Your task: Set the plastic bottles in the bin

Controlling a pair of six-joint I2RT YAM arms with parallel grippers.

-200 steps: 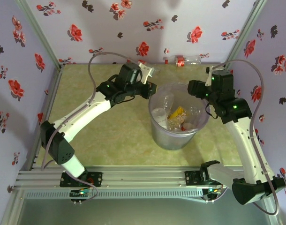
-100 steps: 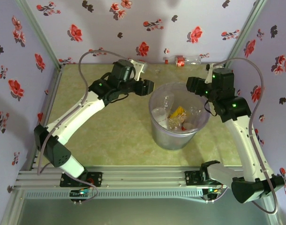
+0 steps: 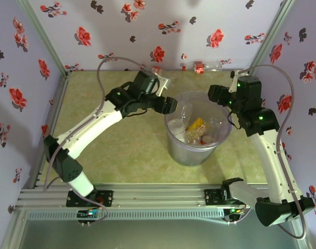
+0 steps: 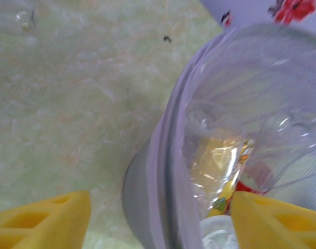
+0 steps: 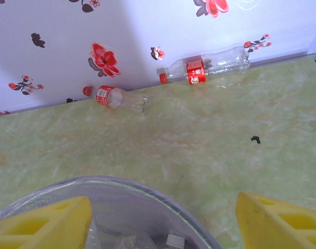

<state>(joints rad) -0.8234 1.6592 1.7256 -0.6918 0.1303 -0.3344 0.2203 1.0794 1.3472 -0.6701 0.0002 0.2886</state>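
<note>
Above bin (image 3: 190, 153) rim, left claw (image 3: 170, 105) (jaws apart)

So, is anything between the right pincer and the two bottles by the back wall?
Nothing visible does. Table runs from the open right pincer to the longer bottle and the shorter bottle at the wall.

From the bin (image 3: 191, 154), the green table (image 3: 121, 150) lies bare at 9 and 6 o'clock, with plenty of room to pass. The left gripper (image 3: 171, 105) crowds the rim at 10 o'clock and the right gripper (image 3: 212, 94) at 1. At 12, a longer plastic bottle (image 5: 204, 66) and a shorter plastic bottle (image 5: 116, 96) lie against the flowered back wall (image 3: 147, 31) — the strip of table before them is bare.
</note>
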